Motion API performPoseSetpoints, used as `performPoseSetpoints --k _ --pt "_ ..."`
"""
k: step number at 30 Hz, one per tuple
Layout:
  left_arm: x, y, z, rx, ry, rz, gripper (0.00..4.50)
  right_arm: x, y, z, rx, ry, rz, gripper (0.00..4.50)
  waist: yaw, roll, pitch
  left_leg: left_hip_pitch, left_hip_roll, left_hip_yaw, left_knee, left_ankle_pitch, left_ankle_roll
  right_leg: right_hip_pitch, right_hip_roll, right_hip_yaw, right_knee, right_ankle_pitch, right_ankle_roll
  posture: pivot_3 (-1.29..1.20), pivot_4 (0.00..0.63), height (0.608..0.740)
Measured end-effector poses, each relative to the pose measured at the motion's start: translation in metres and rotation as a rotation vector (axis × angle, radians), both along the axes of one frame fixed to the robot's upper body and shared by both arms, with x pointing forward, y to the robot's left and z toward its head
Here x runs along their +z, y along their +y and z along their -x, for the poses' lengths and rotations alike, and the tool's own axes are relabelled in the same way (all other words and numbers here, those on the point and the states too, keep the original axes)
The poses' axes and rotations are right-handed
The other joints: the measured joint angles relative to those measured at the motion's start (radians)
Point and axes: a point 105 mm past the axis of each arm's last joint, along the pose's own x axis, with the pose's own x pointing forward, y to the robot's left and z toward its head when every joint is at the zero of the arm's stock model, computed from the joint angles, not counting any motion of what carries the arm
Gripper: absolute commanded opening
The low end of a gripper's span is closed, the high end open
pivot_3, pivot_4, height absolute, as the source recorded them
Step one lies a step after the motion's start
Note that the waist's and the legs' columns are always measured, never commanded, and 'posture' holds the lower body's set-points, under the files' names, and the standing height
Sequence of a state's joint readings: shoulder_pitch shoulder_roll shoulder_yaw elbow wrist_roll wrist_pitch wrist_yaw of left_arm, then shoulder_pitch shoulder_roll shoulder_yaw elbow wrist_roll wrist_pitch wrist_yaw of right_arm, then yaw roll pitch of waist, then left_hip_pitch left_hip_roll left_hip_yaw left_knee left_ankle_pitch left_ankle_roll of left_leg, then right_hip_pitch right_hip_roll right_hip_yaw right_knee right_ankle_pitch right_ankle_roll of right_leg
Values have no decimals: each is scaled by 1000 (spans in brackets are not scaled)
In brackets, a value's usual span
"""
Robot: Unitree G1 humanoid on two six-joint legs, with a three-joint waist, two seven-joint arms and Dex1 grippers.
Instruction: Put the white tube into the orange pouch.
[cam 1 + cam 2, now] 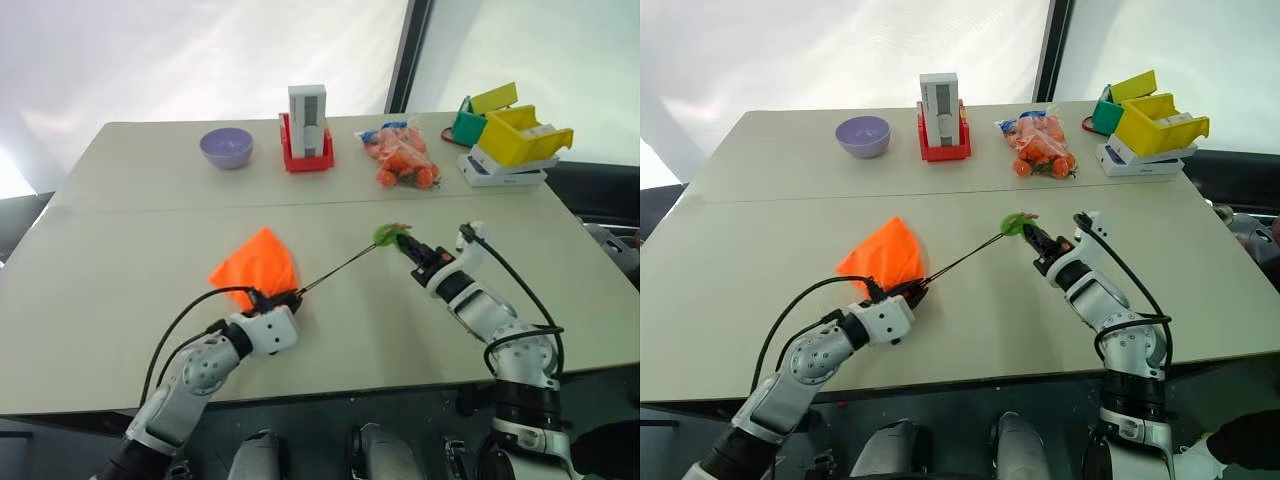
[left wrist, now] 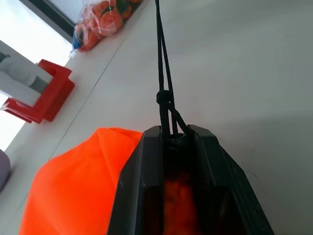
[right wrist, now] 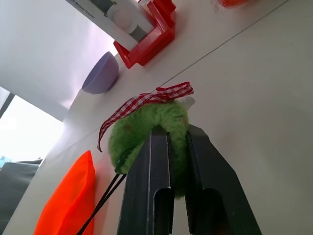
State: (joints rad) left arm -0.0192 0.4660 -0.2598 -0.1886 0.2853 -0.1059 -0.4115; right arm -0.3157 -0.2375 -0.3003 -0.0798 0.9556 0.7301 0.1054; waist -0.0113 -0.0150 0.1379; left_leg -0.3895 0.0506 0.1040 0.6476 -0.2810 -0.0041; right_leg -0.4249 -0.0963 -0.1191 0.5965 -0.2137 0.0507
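The orange pouch (image 1: 255, 268) lies flat on the table, left of the middle. My left gripper (image 1: 290, 298) is at its gathered mouth, with orange fabric (image 2: 63, 186) and the black cord (image 2: 164, 63) pinched between the fingers. The cord runs taut across the table to a fuzzy green tuft (image 1: 385, 234) with a red-checked ribbon. My right gripper (image 1: 405, 243) is shut on that tuft (image 3: 142, 132), well above the tabletop. The white tube is out of view.
Along the far edge stand a purple bowl (image 1: 226, 147), a tall white-grey box in a red base (image 1: 307, 125), a clear bag of orange-red pieces (image 1: 400, 155), and yellow and green bins (image 1: 510, 130) on a white box at the right.
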Motion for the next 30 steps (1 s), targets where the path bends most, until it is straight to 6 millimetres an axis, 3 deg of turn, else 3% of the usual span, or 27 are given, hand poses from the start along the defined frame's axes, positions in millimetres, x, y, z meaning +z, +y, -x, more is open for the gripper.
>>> performPoseSetpoints --k 4,5,7,12,16,19,20,21,24,27,30 --pt "3 5 -2 25 69 112 4285 8 0 5 40 -51 64 1794 1 0 0 0 0 0 0 0 0 0 0 0 0 0 0 0 150 740" --pt "4 6 -2 28 85 148 4500 11 4 7 64 -66 76 2223 1 0 0 0 0 0 0 0 0 0 0 0 0 0 0 0 150 740" --pt "10 4 -1 9 106 198 4500 12 9 9 87 -78 108 3280 0 0 0 0 0 0 0 0 0 0 0 0 0 0 0 0 150 740" --pt "29 15 10 -51 239 369 4500 -6 12 17 139 -73 263 3280 0 0 0 0 0 0 0 0 0 0 1 0 -1 0 0 0 150 740" --pt "34 55 10 46 328 440 4500 -18 5 30 192 -105 385 3280 1 0 0 0 -1 0 0 0 0 0 1 0 -1 -3 2 0 150 740" --pt "37 72 9 96 359 506 4500 -20 2 35 231 -146 469 3280 1 -1 0 0 -1 0 1 0 0 1 1 0 -1 -4 0 0 150 740" --pt "37 92 6 173 365 543 4500 -26 -2 40 261 -151 543 3280 2 -1 0 0 -1 -1 1 0 0 1 1 0 -1 -5 0 0 150 740" --pt "34 116 4 265 368 573 4500 -32 -8 44 275 -149 599 3280 2 -1 0 1 -1 -1 1 0 0 1 1 0 -1 -5 0 0 150 740" --pt "28 149 3 404 369 630 4500 -42 -15 48 298 -151 653 3280 0 -1 0 0 -1 -1 1 0 0 1 1 0 -2 -5 0 0 150 740" --pt "13 169 7 502 390 655 4500 -38 -14 47 310 -199 672 3280 0 -2 0 0 -1 -1 1 0 0 1 1 0 -1 -5 0 0 150 740" --pt "2 174 11 539 406 655 4500 -37 -17 45 307 -226 693 3280 4 -3 1 0 -1 -1 1 0 0 0 1 0 -2 -4 -1 0 150 740"
